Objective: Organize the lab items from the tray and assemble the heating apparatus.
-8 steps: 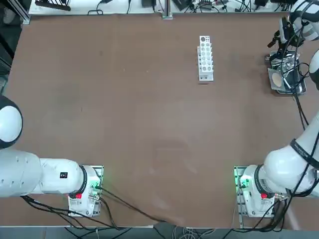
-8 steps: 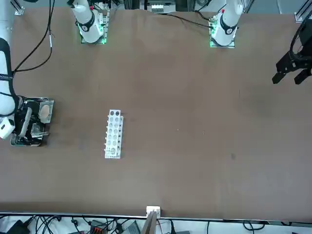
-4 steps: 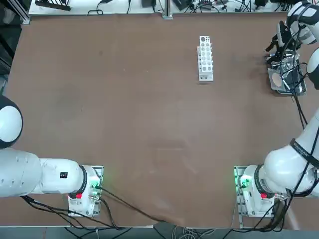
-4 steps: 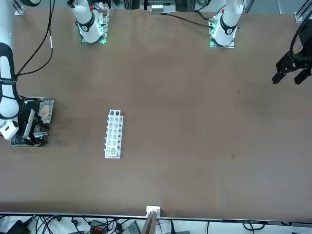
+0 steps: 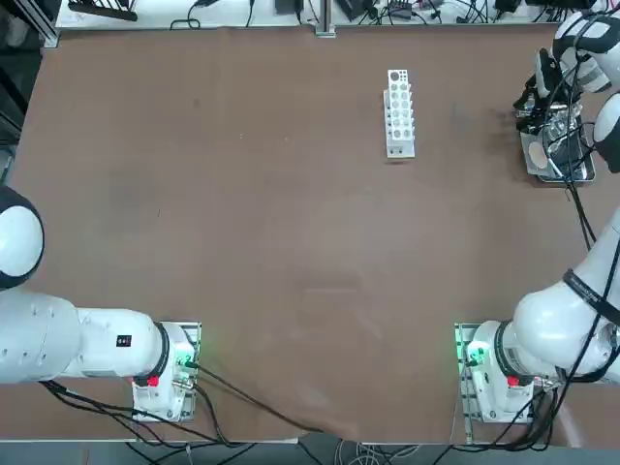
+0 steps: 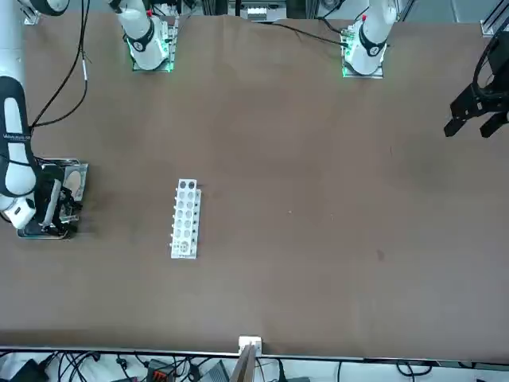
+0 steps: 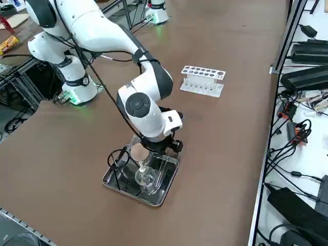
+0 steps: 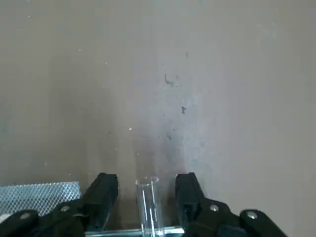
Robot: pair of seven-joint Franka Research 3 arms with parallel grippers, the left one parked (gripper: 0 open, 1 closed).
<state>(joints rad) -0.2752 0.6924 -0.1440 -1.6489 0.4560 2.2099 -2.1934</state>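
The right arm's black two-finger tool hangs low over the small shallow tray of shiny silver metal at the far right corner of the brown desk. Its fingers stand apart on either side of a thin slanting clear glass tube, not pressed on it — gaps show on both sides. In the tray lie the small clear glass burner, the thin black wire tripod stand and the grey square mesh with a round tan centre. A long white perforated test-tube rack lies well apart, nearer the desk's middle.
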